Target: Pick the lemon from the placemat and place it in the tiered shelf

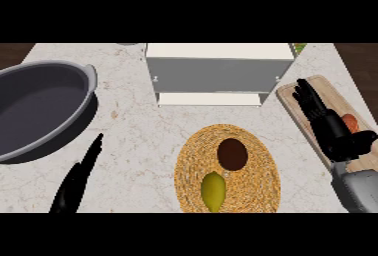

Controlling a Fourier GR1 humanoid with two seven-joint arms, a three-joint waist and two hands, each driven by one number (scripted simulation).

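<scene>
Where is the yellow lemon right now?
In the head view, the lemon lies on the near part of the round woven placemat, right of centre, just below a brown round thing and well short of the white tiered shelf.

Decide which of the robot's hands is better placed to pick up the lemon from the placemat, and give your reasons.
Probably the right hand. It hovers open over the cutting board, beside the woven placemat where the lemon lies, and nearer the tiered shelf. The left hand rests open at the lower left.
</scene>
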